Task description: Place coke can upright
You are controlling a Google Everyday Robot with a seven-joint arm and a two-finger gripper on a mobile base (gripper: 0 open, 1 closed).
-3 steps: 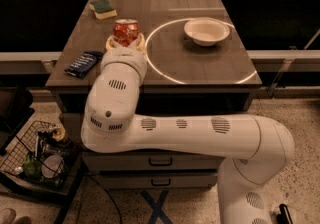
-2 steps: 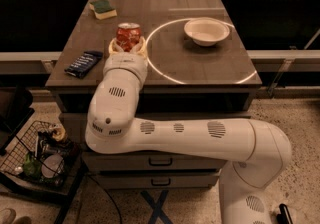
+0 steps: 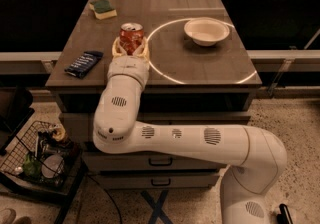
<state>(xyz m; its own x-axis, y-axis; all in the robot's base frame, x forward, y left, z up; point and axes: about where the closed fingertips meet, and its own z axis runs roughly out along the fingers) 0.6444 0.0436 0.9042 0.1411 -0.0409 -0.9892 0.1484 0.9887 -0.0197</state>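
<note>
The coke can (image 3: 131, 38), red with a silver top, is held upright just above the wooden table (image 3: 200, 63) near its left middle. My gripper (image 3: 131, 49) reaches over the front edge of the table and its cream fingers (image 3: 116, 49) sit on both sides of the can's lower half. The can's base is hidden behind the gripper.
A dark blue snack packet (image 3: 83, 63) lies at the table's front left. A green and yellow sponge (image 3: 103, 8) sits at the back left. A white bowl (image 3: 206, 31) stands at the back right inside a light ring. A wire basket (image 3: 37, 155) stands on the floor at left.
The arm has come down a little, and the gripper and can have moved slightly to the right. The can stays upright between the fingers.
</note>
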